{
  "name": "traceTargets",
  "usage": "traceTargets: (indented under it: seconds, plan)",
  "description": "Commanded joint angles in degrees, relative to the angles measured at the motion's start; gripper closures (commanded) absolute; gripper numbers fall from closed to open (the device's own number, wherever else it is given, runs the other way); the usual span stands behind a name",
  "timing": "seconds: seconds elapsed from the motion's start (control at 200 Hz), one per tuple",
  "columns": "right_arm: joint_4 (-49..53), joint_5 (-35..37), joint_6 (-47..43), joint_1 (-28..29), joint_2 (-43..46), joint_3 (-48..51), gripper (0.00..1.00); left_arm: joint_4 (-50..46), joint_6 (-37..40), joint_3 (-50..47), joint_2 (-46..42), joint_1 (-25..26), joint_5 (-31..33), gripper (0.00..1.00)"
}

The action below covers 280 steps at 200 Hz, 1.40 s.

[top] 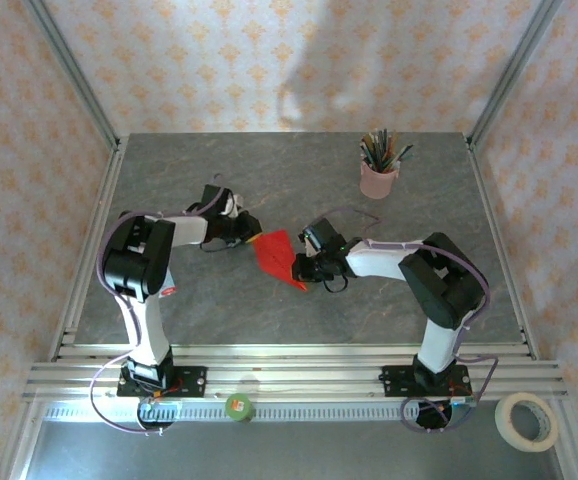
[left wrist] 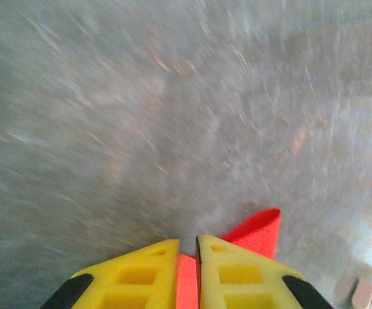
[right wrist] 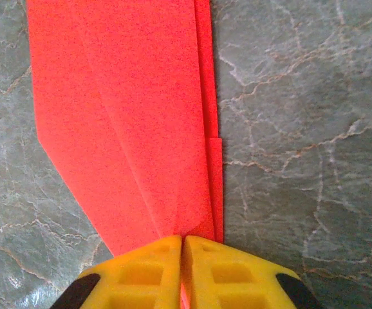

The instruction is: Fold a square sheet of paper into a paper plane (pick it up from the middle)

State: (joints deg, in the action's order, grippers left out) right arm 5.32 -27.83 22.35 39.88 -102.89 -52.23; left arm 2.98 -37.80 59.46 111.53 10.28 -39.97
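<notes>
The square sheet of paper [top: 277, 255] is bright red and folded into a pointed, layered paper plane shape lying mid-table between both arms. My left gripper [top: 252, 232] is slightly open at its upper left corner. In the left wrist view the yellow fingers [left wrist: 237, 270] of the left gripper [left wrist: 187, 241] are a little apart, with red paper [left wrist: 260, 232] between them, and a tip sticks out to the right. My right gripper [top: 299, 268] is shut on the lower right end. In the right wrist view the right gripper [right wrist: 182, 238] clamps the folded paper [right wrist: 141, 116], whose layers fan away from the jaws.
A pink pencil cup [top: 378, 178] full of pencils stands at the back right of the grey marble table [top: 219, 310]. A green tape roll [top: 239, 406] and a white tape roll [top: 526, 420] lie by the front rail. Metal frame posts border the table.
</notes>
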Motion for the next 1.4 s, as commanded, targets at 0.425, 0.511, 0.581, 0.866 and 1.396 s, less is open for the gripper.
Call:
traceTargets:
  seconds: [0.425,0.511,0.581,0.866,1.396]
  plan:
    - [11.49,4.76,-1.84,-1.01,-3.83,3.58,0.88,3.74,-5.48,-7.71,-11.81,8.70,1.82,0.83]
    - [9.80,1.98,-1.64,-1.20,-3.25,3.88,0.88,3.46,-5.53,-6.17,-9.29,10.72,2.45,0.85]
    - [8.96,0.66,-1.45,-1.46,-2.76,3.78,0.88,2.64,-5.44,-4.67,-7.19,11.54,2.74,0.87]
    - [5.90,-3.06,-0.30,-2.21,-0.37,3.71,0.88,-5.04,-2.48,-0.89,-2.51,12.85,7.30,0.91]
    - [0.98,-6.53,2.00,-1.97,-1.14,-5.06,0.92,-19.93,1.15,4.70,2.62,15.65,20.86,0.92]
